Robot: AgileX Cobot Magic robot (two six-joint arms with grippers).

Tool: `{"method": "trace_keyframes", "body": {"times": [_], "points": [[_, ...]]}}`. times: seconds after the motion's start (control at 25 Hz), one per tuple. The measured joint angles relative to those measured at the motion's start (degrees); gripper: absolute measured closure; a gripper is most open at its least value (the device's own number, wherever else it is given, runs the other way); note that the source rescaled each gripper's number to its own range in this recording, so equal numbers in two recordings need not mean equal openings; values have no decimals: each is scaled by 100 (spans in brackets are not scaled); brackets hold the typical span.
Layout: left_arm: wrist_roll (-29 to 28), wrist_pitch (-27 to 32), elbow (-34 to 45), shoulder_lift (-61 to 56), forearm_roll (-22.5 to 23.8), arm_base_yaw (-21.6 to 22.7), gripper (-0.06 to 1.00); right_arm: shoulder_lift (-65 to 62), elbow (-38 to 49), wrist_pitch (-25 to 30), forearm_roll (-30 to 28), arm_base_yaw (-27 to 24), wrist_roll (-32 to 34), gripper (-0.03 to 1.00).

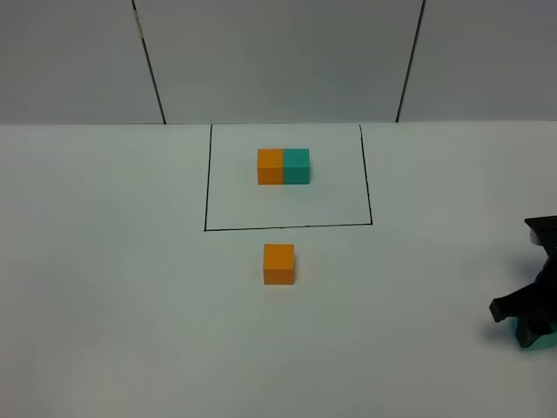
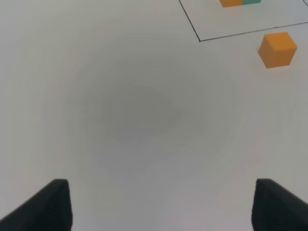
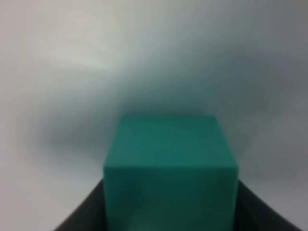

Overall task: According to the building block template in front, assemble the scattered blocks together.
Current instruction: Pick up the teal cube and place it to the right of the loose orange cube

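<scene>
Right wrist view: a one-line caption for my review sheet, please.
Right gripper shut on the teal cube, white table blurred behind.

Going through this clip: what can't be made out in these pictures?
- High view: the frame edge cuts off the right gripper and teal block.
- Right wrist view: blurred; whether the block is off the table is unclear.
- High view: the left gripper is out of frame; its wrist view shows no more of it than the fingers.
- Left wrist view: the edge cuts off the framed block pair.
</scene>
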Motion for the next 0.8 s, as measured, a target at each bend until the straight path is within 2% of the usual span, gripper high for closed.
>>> {"method": "trace_keyframes", "body": {"times": [0.08,0.2,0.48,0.8], "points": [[0,0,0,0,0,0,21,0,-267,325,-30,138,-319,97],[0,0,0,0,0,0,21,0,-860,754,-104,530,-1140,97],[0,0,0,0,0,0,21,96,-2126,1069,-134,1603,-3166,97],[0,0,0,0,0,0,21,1164,-3582,1831,-520,2562,-4046,97]]}}
